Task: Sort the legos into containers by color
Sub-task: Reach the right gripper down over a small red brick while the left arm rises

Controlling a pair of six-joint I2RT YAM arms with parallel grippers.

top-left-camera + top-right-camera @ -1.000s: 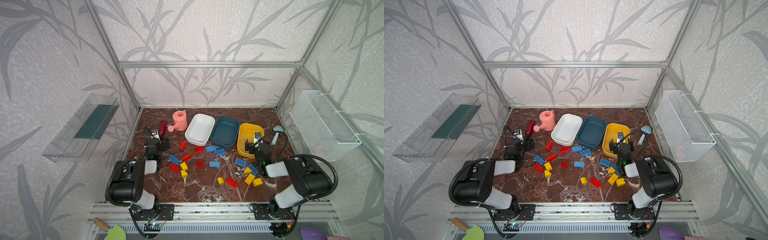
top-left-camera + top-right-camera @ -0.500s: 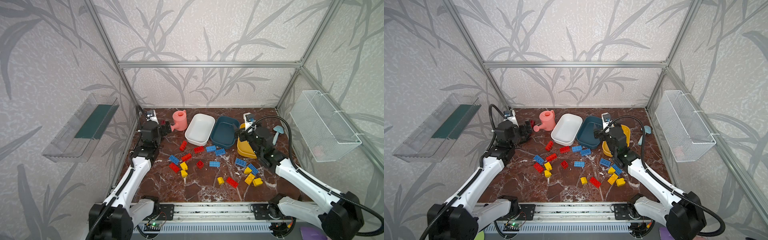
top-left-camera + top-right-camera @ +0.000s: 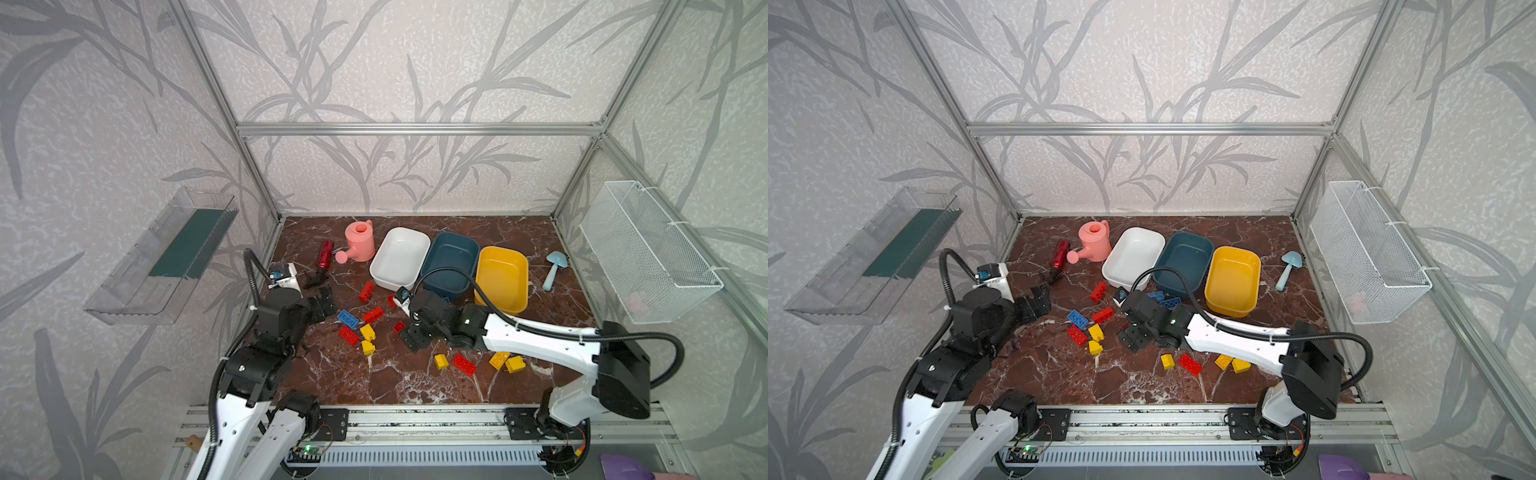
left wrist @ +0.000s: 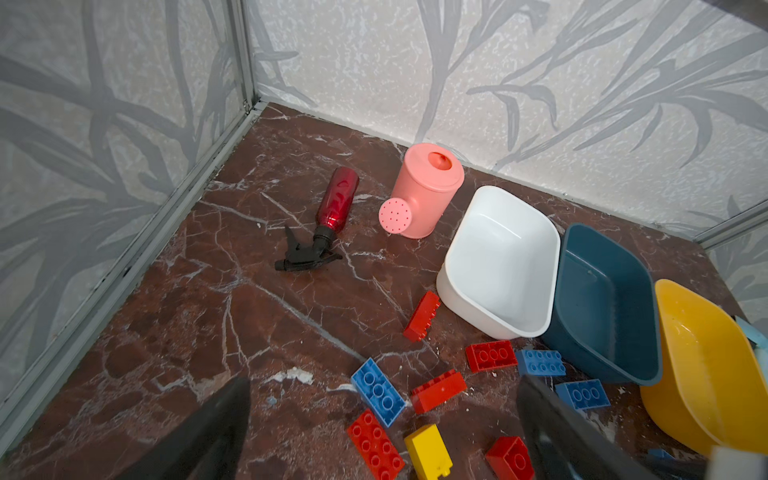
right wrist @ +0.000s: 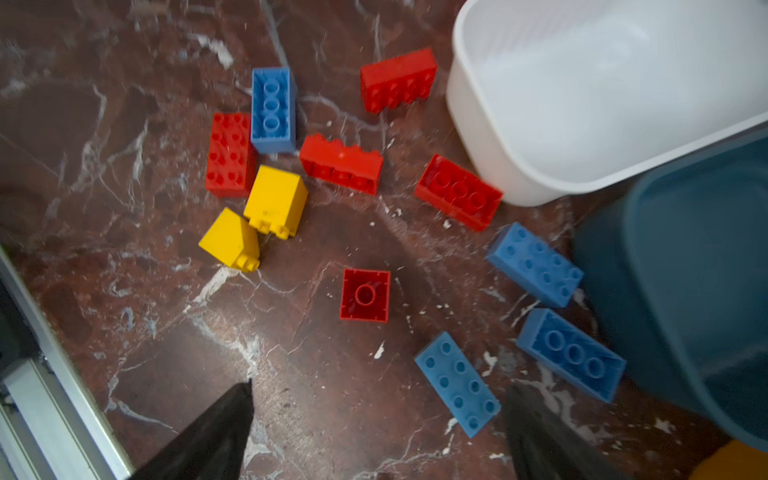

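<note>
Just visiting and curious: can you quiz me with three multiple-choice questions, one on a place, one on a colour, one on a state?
1. The pink watering can stands: A beside the white tub; B in the mesh basket; C on the wall tray.
2. The middle tub is: A red; B dark teal; C green.
3. The white tub is: A upside down; B full of bricks; C empty.
Answers: 1A, side by side; 2B, its walls are teal; 3C, its bare floor shows.
</note>
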